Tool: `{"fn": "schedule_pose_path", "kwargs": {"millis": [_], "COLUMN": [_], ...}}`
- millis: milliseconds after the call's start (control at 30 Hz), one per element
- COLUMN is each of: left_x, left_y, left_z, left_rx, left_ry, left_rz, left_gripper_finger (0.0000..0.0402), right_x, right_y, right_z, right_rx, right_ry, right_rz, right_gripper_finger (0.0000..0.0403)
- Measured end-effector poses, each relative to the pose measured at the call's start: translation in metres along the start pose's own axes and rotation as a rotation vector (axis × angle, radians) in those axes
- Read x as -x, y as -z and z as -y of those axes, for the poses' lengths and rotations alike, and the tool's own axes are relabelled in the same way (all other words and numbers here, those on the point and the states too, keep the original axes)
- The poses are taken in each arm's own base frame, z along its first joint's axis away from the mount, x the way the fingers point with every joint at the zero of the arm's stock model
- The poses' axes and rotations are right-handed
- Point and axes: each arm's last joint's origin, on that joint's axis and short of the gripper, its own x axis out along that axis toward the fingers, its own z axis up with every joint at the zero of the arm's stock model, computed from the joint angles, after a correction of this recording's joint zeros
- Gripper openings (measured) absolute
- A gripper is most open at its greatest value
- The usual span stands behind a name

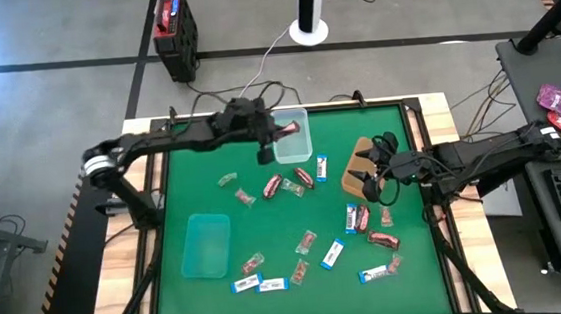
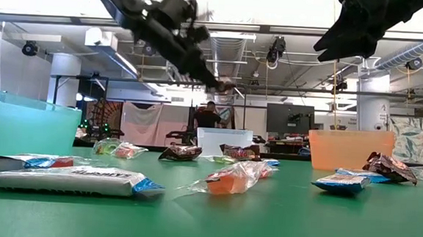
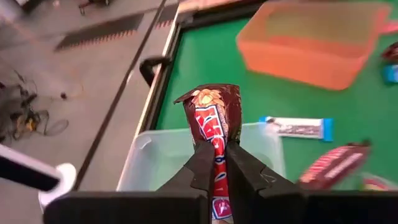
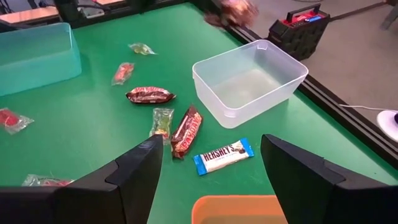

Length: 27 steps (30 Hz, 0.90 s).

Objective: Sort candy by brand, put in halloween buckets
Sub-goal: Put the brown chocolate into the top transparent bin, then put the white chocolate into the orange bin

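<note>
My left gripper (image 1: 277, 131) is shut on a dark red/brown candy bar (image 3: 213, 124), held in the air over the clear rectangular tub (image 1: 292, 136) at the table's far middle. My right gripper (image 1: 370, 173) is open and empty above the brown rounded tray (image 1: 354, 167) at the right. The teal tub (image 1: 207, 245) stands near the left. Many wrapped candies lie flat on the green mat: dark red/brown ones (image 1: 272, 186), blue-and-white ones (image 1: 322, 167) and clear-pinkish ones (image 1: 305, 242). My left gripper pinches the dark red/brown bar between its two fingers across its flat wrapper, about mid-length (image 3: 216, 163). The bar runs along the fingers and its free end (image 3: 210, 99) sticks out past the fingertips. It is lifted clear, over the clear tub.
A black-and-red box (image 1: 175, 30) stands on the floor beyond the table's far edge. Cables lie behind the table. A white post base (image 1: 309, 29) stands on the floor. A wooden rim (image 1: 442, 164) borders the mat.
</note>
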Motion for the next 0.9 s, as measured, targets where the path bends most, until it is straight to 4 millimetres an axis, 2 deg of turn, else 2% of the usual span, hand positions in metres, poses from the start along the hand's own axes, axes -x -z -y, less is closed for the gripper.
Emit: {"fn": "schedule_pose_path", "kwargs": {"millis": [133, 267, 367, 500, 600, 733, 900], "left_x": [-0.028, -0.045, -0.053, -0.054, -0.048, -0.024, 0.014], "left_y": [0.011, 0.017, 0.017, 0.013, 0.011, -0.001, -0.009], "left_z": [-0.009, -0.012, -0.013, -0.016, -0.016, -0.011, 0.016], "left_rx": [0.064, 0.087, 0.093, 0.086, 0.088, 0.109, 0.12], "left_ry": [0.01, 0.044, 0.06, 0.059, 0.055, 0.057, 0.11], "left_rz": [-0.074, -0.168, -0.212, -0.215, -0.213, -0.176, -0.087], "left_gripper_finger": [0.0012, 0.004, 0.0074, 0.0113, 0.0129, 0.0134, 0.0134], "right_x": [-0.001, -0.003, -0.003, -0.004, -0.005, -0.005, -0.009], "right_y": [0.001, 0.001, 0.001, 0.002, 0.002, 0.0, -0.004], "right_z": [-0.001, -0.001, -0.001, -0.002, -0.002, -0.003, -0.008], "right_rx": [0.003, 0.008, 0.008, 0.01, -0.003, -0.05, -0.1], "right_ry": [0.002, 0.005, 0.005, 0.007, 0.007, 0.0, -0.041], "right_rz": [-0.005, -0.014, -0.016, -0.02, -0.02, -0.007, -0.031], "right_gripper_finger": [0.0265, 0.0265, 0.0265, 0.0265, 0.0265, 0.0265, 0.0263]}}
